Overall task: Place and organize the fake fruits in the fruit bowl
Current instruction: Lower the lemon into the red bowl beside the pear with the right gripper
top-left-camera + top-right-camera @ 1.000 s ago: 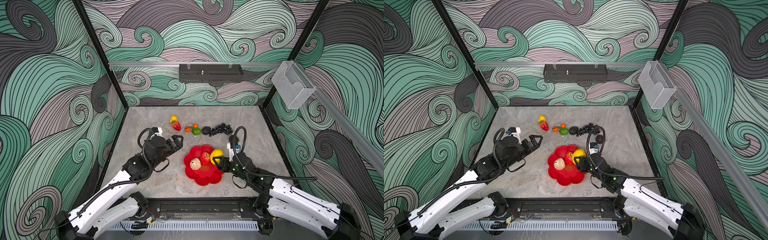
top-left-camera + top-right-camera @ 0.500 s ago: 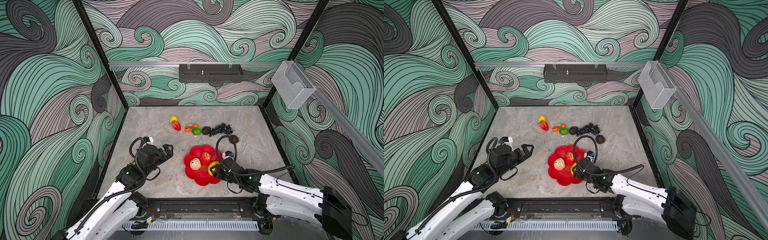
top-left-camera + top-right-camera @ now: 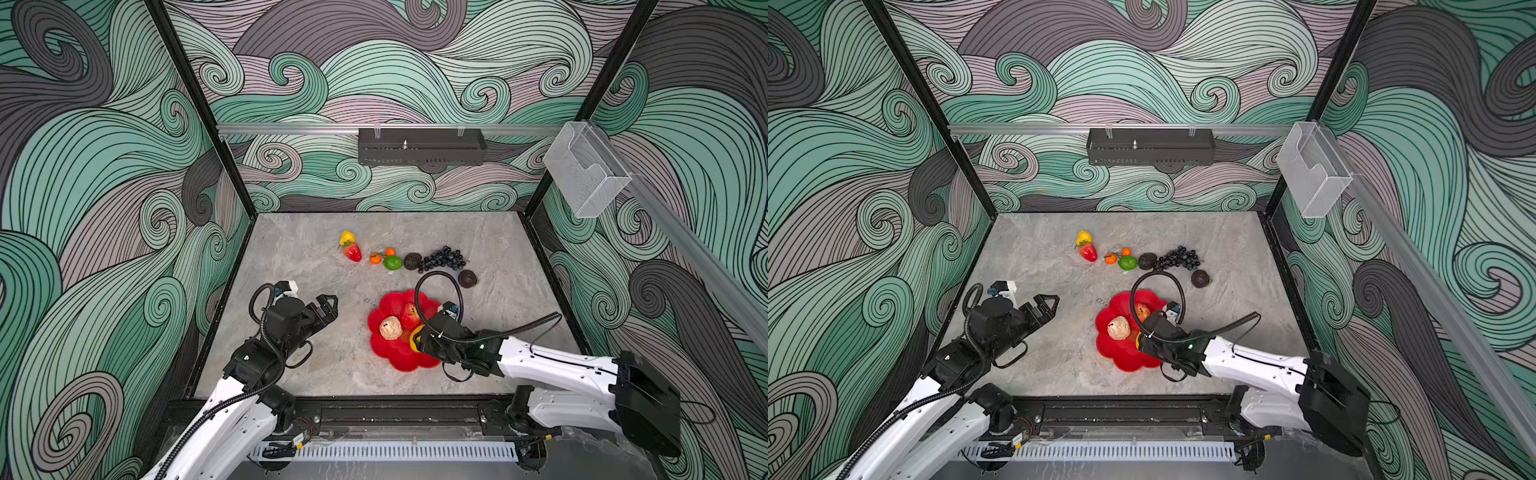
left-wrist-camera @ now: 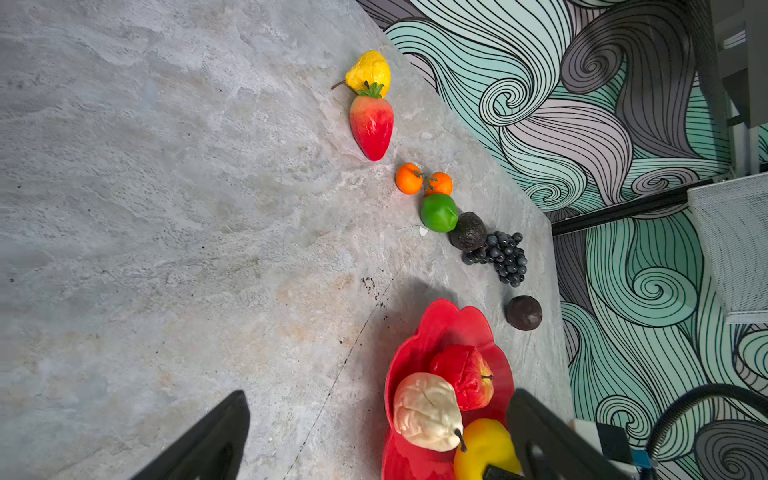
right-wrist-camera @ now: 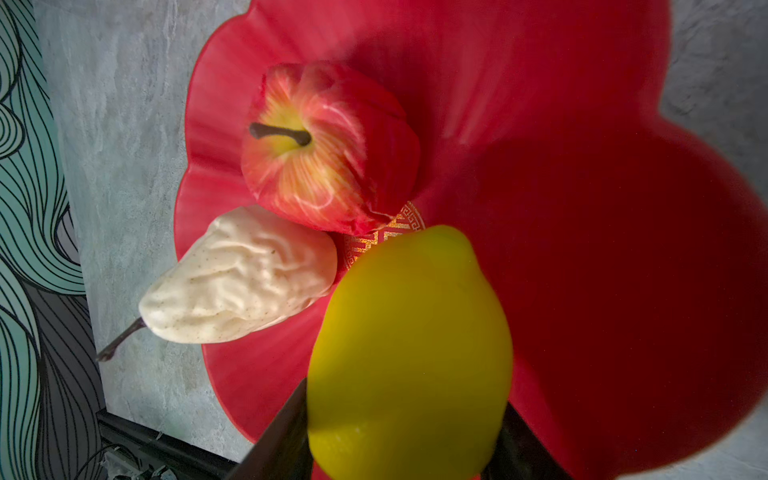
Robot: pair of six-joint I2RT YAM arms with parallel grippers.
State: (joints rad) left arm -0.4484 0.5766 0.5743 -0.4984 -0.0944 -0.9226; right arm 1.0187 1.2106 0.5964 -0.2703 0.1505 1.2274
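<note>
Both arms are white and black. The left arm (image 3: 226,415) and the right arm (image 3: 552,365) have long, smooth white tubes with round black joints between them. A bumpy black cable (image 3: 528,326) runs along each arm and makes a big loop near the wrist. Each wrist is a chunky black lump with a small white box (image 3: 287,286) on it that has a bit of blue. The left gripper (image 3: 327,309) is black, with two pointy fingers (image 4: 208,440) shaped like triangles. The right arm's shoulder is a big black block (image 3: 642,401).
</note>
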